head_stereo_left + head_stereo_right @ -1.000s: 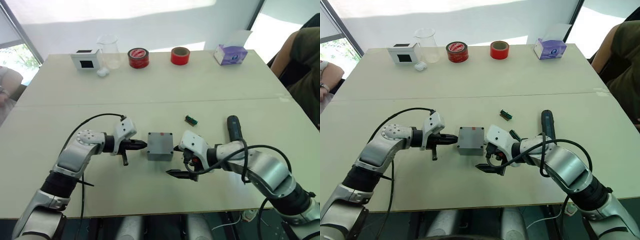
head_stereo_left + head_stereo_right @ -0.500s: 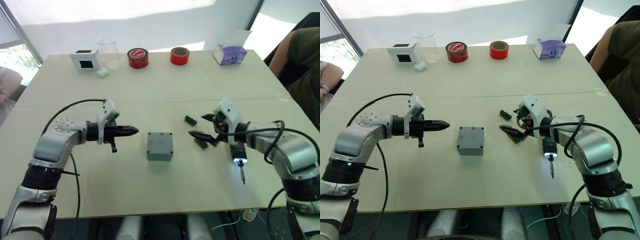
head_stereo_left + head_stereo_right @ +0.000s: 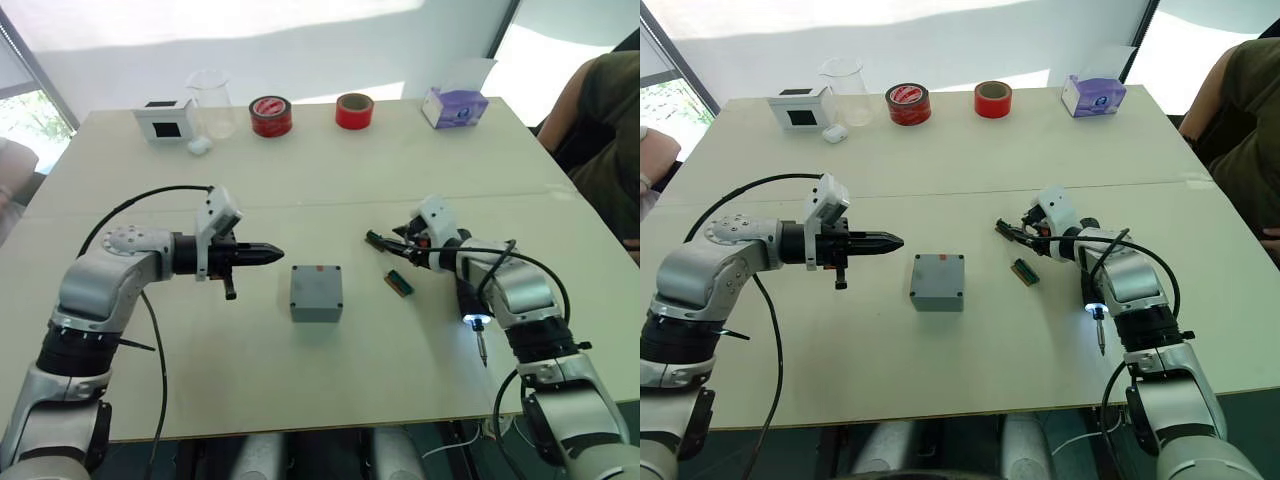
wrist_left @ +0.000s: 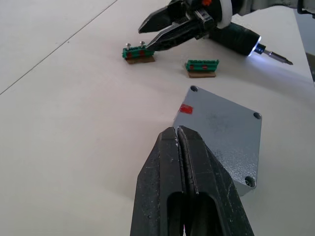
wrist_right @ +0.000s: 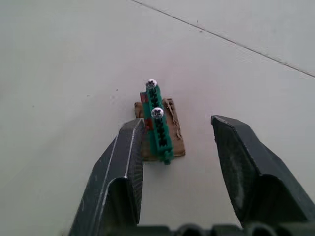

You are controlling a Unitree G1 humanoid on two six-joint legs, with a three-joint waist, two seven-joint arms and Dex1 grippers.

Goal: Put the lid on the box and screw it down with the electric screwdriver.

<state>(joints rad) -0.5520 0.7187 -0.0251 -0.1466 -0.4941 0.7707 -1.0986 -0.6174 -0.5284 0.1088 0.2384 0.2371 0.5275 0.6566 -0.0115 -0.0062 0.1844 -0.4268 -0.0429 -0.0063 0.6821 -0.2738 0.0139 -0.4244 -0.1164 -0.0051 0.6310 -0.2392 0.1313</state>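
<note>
Both hands flank the box [image 3: 317, 292]: left hand [image 3: 270, 254] pinched empty, right hand [image 3: 385, 242] spread empty.

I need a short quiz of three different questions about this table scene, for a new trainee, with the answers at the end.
1. True or false: the left pincer is shut and holds nothing.
2. The open right pincer reaches over which thing? A) the red tape roll B) the green screw strip holding two silver screws C) the purple tissue box
3. Fill in: the black cylindrical electric screwdriver lies on the table with its tip light ____.

Key:
1. True; it points toward the square grey plastic box, where the flat grey lid already sits.
2. B.
3. On.
</note>
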